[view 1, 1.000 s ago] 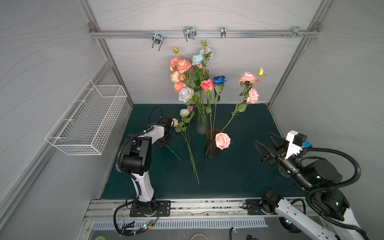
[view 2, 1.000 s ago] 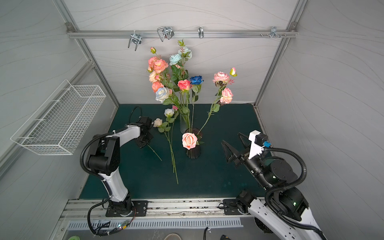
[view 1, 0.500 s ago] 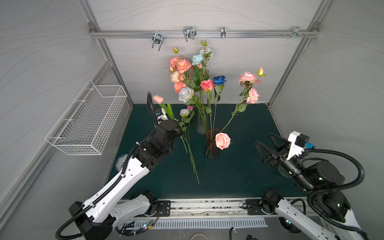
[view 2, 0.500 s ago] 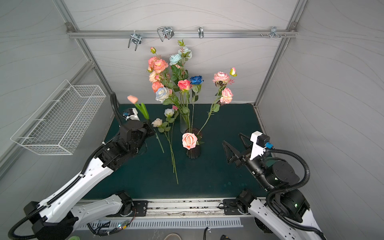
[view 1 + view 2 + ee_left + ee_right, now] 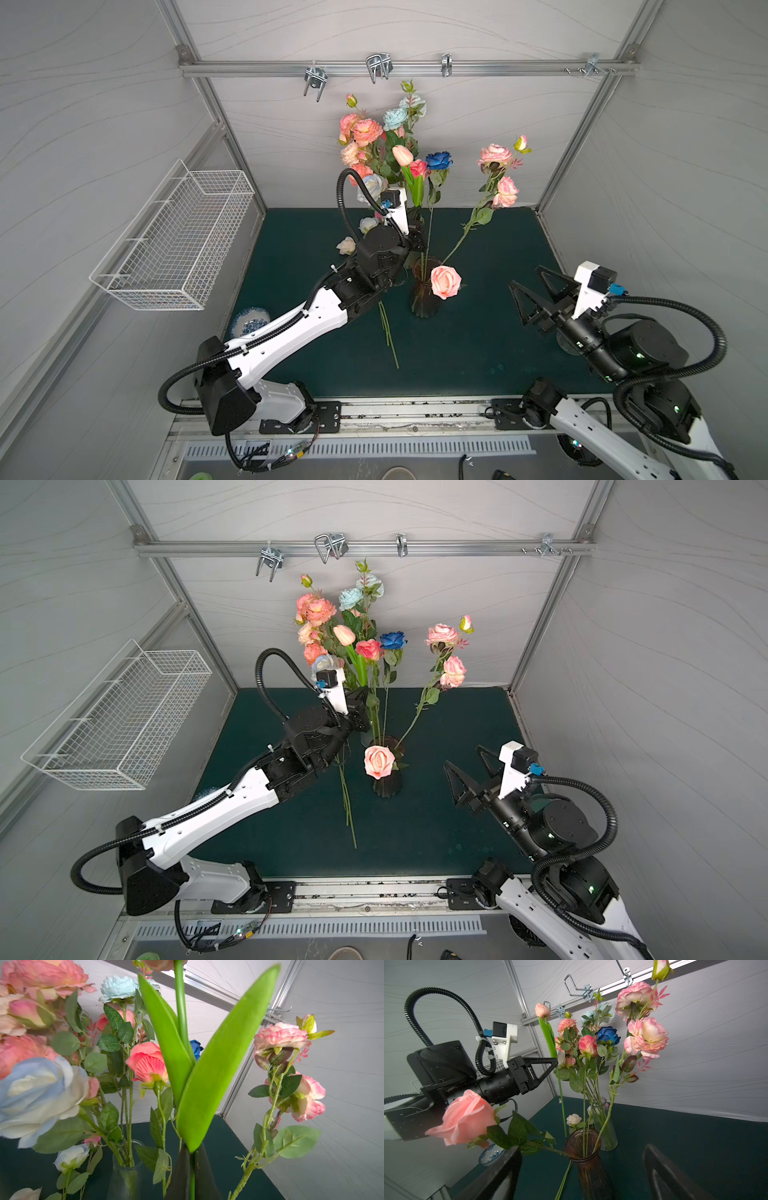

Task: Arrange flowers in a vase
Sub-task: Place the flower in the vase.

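My left gripper (image 5: 417, 232) (image 5: 192, 1169) is shut on the stem of a peach tulip (image 5: 402, 155) (image 5: 542, 1009) with long green leaves, held upright above the mat. The tulip's lower stem hangs just beside the dark brown vase (image 5: 424, 299) (image 5: 589, 1165). That vase holds a leaning pink rose (image 5: 445, 281), a deep blue rose (image 5: 439, 160) and a pink spray. Behind it a clear glass vase (image 5: 126, 1167) (image 5: 604, 1126) holds several more flowers. Other flowers (image 5: 388, 336) lie on the mat. My right gripper (image 5: 532, 299) (image 5: 582, 1148) hovers open, right of the brown vase, holding nothing.
A white wire basket (image 5: 174, 241) hangs on the left wall. A blue-and-white dish (image 5: 250, 322) sits at the mat's left edge under my left arm. Metal hooks (image 5: 378, 66) hang from the rail on the back wall.
My left arm has risen from the mat's left side and swung right with the tulip, bringing it upright next to the vases. The right arm has barely moved.
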{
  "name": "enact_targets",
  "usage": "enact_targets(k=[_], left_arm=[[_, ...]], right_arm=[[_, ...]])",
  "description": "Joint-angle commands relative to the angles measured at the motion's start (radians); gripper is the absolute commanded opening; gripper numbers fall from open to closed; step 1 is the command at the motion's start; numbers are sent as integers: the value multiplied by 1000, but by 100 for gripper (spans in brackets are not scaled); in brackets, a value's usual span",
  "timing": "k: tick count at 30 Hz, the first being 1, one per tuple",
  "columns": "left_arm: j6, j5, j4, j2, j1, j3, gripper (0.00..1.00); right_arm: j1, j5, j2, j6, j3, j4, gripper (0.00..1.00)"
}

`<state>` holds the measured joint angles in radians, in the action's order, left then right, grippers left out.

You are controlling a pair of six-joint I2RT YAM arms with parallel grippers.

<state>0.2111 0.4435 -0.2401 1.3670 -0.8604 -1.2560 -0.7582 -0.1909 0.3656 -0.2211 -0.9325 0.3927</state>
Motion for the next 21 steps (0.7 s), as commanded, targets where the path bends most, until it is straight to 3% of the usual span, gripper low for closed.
enact_targets(k=[1,7,12,16,19,21], left_arm=[[-34,-45,-145,36,-6,11,0],[-39,-30,-263,111,-9,73,0],[-37,7,-239,128,-11,109,3],[-7,26,-152,68,-15,147,43],[28,64,-71,-8,-19,167,53],[64,75,-29,-63,-22,188,54]], right_arm=[[-5,-7,-7,-7,-25,0,93],[-5,0,-7,-6,-14,-2,93],[-6,-4,-14,-4,-6,-5,93],[-5,-7,-19,-2,-8,-5,93],[-4,-6,-17,0,-7,-13,93],[-5,-4,-14,-1,-5,-21,93]])
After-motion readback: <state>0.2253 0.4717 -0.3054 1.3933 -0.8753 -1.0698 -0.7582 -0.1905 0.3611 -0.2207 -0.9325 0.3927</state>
